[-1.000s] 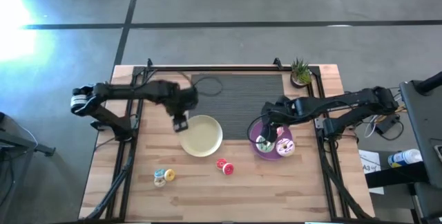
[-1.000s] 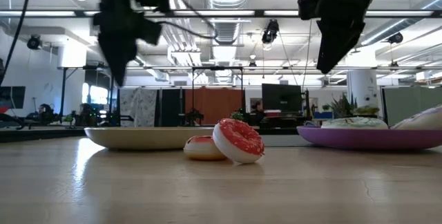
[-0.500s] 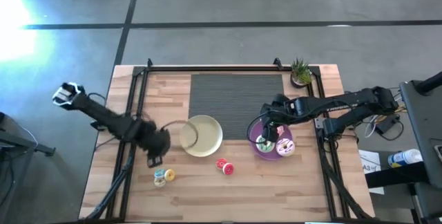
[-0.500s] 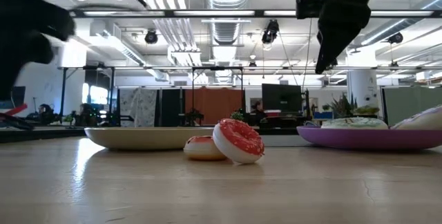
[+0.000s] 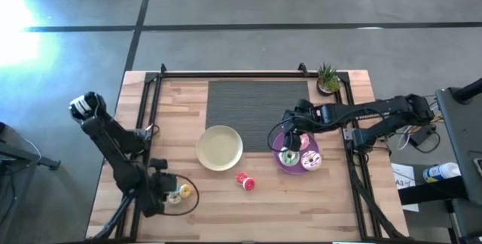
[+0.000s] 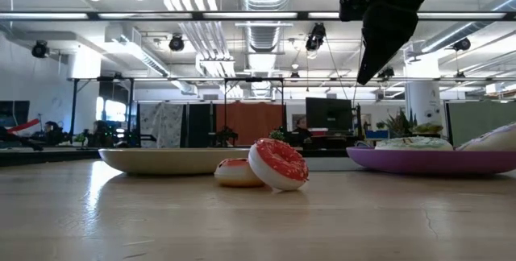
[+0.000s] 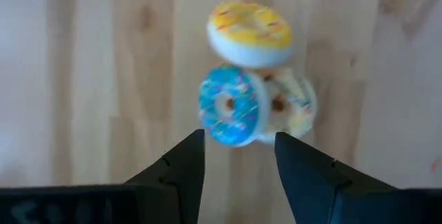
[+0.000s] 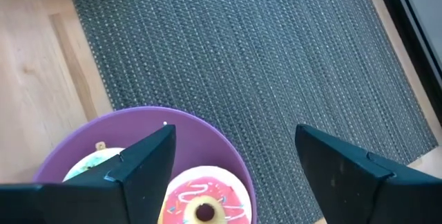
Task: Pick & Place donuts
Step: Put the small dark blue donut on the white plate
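Three donuts clustered on the wooden table (image 5: 301, 199), well apart from the pale-yellow plate (image 5: 219, 147), toward the table's front-left corner: a yellow-iced donut (image 7: 250, 33), a teal-iced donut (image 7: 228, 106) standing on edge, and a whitish donut (image 7: 293, 104) tucked against the teal one. Hovering directly above this cluster, the left gripper (image 7: 236, 156), fingers spread moderately, the teal donut lined up just ahead of the gap between the fingertips, nothing held. In the high view, the same cluster just beside the left gripper (image 5: 160, 191), the yellow donut (image 5: 184, 190) on its plate-facing side.

Near the front edge of the pale-yellow plate, a red-iced donut (image 6: 278, 164) leaning on edge against an orange-iced donut (image 6: 236, 171) lying flat; both touching, both on bare wood, seen in the high view as a pair (image 5: 244, 180).

Beyond the pale-yellow plate, on the far side from the cluster, a purple plate (image 8: 207, 131) holding a pink-iced donut (image 8: 204, 200) and a pale greenish-white donut (image 8: 93, 164) side by side. Poised over the purple plate's rim where it meets the dark mat (image 8: 276, 58), the right gripper (image 8: 235, 158), fingers spread wide, empty, raised well clear of the plate in the low view (image 6: 379, 39).

At the table's far right corner, a small potted plant (image 5: 327, 80).
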You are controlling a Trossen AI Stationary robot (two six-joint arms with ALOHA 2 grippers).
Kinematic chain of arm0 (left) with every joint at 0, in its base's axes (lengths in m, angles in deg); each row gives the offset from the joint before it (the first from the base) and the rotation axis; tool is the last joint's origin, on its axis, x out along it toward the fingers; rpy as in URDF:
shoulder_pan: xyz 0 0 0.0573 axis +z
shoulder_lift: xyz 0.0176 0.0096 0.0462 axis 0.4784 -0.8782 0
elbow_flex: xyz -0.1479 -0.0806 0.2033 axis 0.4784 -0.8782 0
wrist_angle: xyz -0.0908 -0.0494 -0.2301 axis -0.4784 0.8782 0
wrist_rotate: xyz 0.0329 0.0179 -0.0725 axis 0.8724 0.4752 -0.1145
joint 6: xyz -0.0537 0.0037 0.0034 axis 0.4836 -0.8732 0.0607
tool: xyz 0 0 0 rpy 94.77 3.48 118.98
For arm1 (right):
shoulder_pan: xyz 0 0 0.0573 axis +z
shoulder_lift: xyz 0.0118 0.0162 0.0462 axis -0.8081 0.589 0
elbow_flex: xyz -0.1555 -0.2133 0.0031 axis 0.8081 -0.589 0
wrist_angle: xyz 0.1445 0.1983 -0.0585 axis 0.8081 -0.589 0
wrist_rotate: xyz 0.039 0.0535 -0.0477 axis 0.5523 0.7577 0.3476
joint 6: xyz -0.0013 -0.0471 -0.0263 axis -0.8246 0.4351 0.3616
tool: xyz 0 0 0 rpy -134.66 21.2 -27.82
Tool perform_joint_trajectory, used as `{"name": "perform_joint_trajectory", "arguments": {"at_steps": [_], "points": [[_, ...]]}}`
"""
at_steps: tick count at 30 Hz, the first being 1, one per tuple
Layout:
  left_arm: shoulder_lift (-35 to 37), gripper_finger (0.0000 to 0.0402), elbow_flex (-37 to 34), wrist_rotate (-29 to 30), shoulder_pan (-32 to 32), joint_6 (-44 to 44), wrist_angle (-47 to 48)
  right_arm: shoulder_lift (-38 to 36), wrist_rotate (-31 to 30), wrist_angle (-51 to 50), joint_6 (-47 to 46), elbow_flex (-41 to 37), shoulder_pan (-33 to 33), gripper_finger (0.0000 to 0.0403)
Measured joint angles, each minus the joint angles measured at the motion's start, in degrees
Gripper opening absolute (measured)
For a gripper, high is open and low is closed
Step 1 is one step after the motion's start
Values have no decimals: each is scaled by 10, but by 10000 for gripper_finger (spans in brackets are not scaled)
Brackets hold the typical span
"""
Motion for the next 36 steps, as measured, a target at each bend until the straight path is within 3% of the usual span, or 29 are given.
{"name": "perform_joint_trajectory", "arguments": {"at_steps": [4, 13, 21, 27, 32, 36], "points": [[-30, 149, 0, 0, 0, -4, -49, 0, 0, 0, -1, 0, 0, 286], [-76, 146, -5, 0, 2, 12, -38, 0, 0, 2, -4, 0, 0, 287], [-84, 73, -5, -1, 14, 2, -34, 0, 1, 3, -4, 0, 0, 283], [-50, 9, -3, -6, 32, -25, 17, 0, 2, 4, 7, 0, 0, 279], [4, 4, -1, -5, 64, -35, 61, 0, 2, 4, 28, 0, -3, 274], [45, 3, -2, 29, 115, -65, 134, 0, 1, 4, 28, 0, -12, 270]]}}
